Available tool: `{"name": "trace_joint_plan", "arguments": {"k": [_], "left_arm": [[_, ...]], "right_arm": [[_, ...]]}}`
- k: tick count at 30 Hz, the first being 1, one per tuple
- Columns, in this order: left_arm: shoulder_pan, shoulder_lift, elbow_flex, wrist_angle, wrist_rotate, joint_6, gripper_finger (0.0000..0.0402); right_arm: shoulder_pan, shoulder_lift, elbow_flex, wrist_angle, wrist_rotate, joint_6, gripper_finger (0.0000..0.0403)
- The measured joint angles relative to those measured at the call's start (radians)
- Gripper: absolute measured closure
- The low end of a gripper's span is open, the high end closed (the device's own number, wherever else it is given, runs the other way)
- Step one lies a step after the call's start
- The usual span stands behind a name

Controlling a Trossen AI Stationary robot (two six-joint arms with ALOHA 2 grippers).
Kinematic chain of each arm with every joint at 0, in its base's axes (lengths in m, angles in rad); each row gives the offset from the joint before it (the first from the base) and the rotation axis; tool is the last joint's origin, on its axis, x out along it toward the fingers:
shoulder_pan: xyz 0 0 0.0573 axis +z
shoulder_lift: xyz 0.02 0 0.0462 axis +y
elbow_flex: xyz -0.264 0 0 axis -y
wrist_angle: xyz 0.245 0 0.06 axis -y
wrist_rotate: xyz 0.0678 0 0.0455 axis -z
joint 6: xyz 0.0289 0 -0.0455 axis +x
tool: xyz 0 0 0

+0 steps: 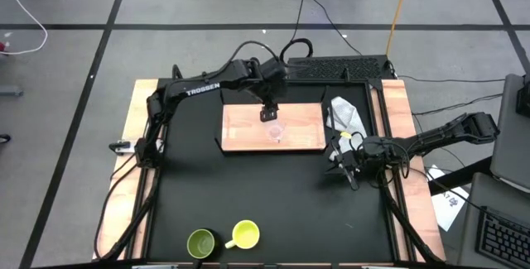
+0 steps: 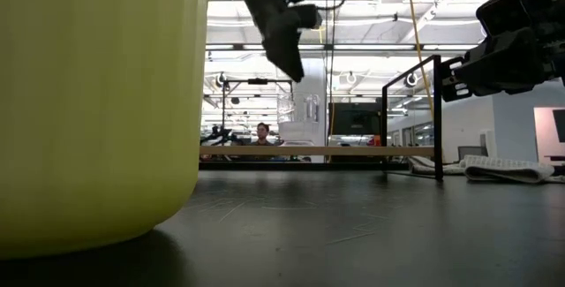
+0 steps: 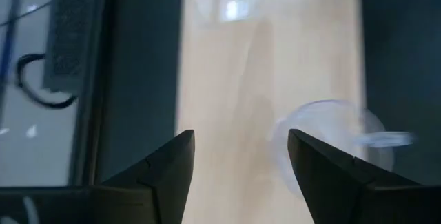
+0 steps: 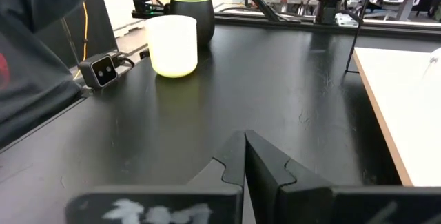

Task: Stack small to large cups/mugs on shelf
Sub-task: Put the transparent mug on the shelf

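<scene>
On the wooden shelf (image 1: 248,132) at the table's far middle, a small clear glass cup (image 1: 275,131) stands under the released left gripper (image 1: 271,113).
From above, yellow mug (image 1: 245,234) and olive-green mug (image 1: 201,242) wait at the near edge; the right gripper (image 1: 344,163) rests clenched, empty. Low view: the yellow mug (image 2: 97,101) fills the left. Left wrist: the glass cup (image 3: 331,138), likely light, slippery and fragile, sits beside one finger; pinch its wall gently. Right wrist: both mugs look stiff, heavier.

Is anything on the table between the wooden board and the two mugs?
No. In the high view, only bare black tabletop lies between the board and the green mug and yellow mug.
</scene>
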Motion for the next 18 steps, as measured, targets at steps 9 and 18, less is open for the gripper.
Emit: {"name": "trace_joint_plan", "arguments": {"k": [9,18], "left_arm": [[0.001,0.001,-0.004,-0.075,0.097,-0.039,0.0165],[0.000,0.006,-0.062,-0.074,0.045,-0.067,0.0165]], "right_arm": [[0.000,0.000,0.000,0.002,0.000,-0.015,0.0403],[0.000,0.000,0.000,0.006,0.000,-0.012,0.0403]]}}
